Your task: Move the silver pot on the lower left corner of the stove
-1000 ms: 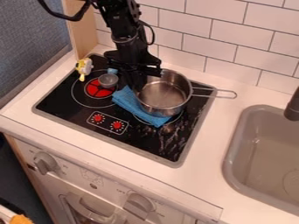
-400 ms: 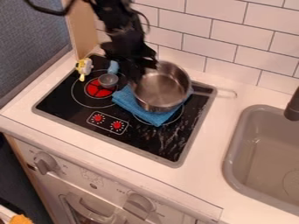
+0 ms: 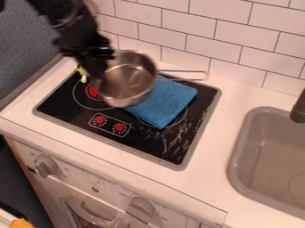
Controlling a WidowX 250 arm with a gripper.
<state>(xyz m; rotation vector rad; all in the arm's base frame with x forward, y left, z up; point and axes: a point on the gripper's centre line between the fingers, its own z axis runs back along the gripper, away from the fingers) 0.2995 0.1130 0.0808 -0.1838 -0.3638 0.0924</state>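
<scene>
At the pot's left rim is my gripper (image 3: 100,73), shut on the silver pot (image 3: 126,81). The pot is held above the left part of the black stove (image 3: 89,104), tilted a little, with its wire handle extending right toward the tiled wall. Part of the red-centred burner (image 3: 93,91) shows left of the pot. The stove's lower left corner is uncovered.
A blue cloth (image 3: 166,103) lies on the stove's right side, right of the pot. Behind the gripper a small yellow object (image 3: 82,73) partly shows. The grey sink (image 3: 268,156) is at the right, and a tiled wall (image 3: 232,38) stands behind.
My gripper and the silver pot have moved left and up, off the blue cloth, which is now uncovered. The small bowl on the burner is now hidden behind the pot and gripper.
</scene>
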